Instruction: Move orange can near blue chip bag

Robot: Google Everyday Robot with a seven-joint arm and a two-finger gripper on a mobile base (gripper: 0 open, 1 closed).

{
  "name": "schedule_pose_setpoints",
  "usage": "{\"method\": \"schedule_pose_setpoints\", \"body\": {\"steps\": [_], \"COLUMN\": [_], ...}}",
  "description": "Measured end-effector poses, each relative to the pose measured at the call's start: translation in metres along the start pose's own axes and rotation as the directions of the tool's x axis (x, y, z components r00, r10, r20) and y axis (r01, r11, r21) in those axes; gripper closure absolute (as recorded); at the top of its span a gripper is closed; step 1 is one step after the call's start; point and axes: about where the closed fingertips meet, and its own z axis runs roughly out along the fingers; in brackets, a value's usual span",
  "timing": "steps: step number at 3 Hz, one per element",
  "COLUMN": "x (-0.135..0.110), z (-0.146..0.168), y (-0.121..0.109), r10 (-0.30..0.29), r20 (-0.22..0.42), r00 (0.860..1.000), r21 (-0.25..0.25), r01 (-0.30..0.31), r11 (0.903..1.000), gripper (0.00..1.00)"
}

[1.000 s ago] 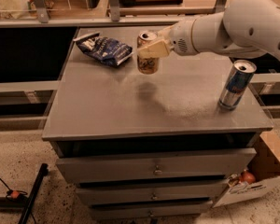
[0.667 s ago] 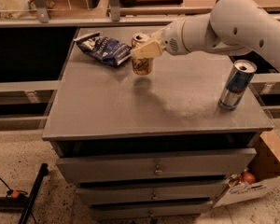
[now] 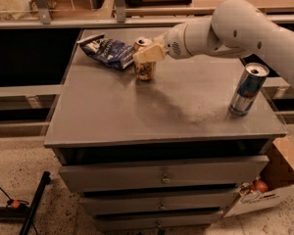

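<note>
The orange can (image 3: 144,68) stands upright on the grey cabinet top (image 3: 137,111), right next to the blue chip bag (image 3: 109,51), which lies crumpled at the back left. My gripper (image 3: 147,55) reaches in from the right and its cream-coloured fingers (image 3: 149,54) are opening around the can's upper half. The white arm (image 3: 235,28) stretches from the upper right across the back of the top.
A tall slim blue-and-silver can (image 3: 248,88) stands near the right edge of the top. Drawers sit below the top. A cardboard box (image 3: 279,180) lies on the floor at the lower right, and a black stand leg (image 3: 32,209) at the lower left. Shelving runs behind the cabinet.
My gripper has carried the orange can left and down, from above the middle back of the top to a spot right beside the blue chip bag, where it now rests on the surface.
</note>
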Motion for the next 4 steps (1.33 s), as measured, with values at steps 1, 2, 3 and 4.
{"method": "schedule_pose_setpoints", "body": {"steps": [1,2,3,4], "x": [0.0007,0.0005,-0.0006,-0.002], "z": [0.0078,0.0128,0.017,0.0159], "y": [0.0011,0.0028,0.005,0.0052], "r10": [0.005,0.001,-0.01,-0.017], "r20": [0.006,0.005,-0.009,-0.014], "r00": [1.0,1.0,1.0,1.0], "r21": [-0.019,-0.029,-0.034,-0.033], "r01": [-0.005,-0.001,0.01,0.017], "r11": [0.9998,0.9996,0.9994,0.9993], "gripper": [0.59,0.36,0.13,0.0]}}
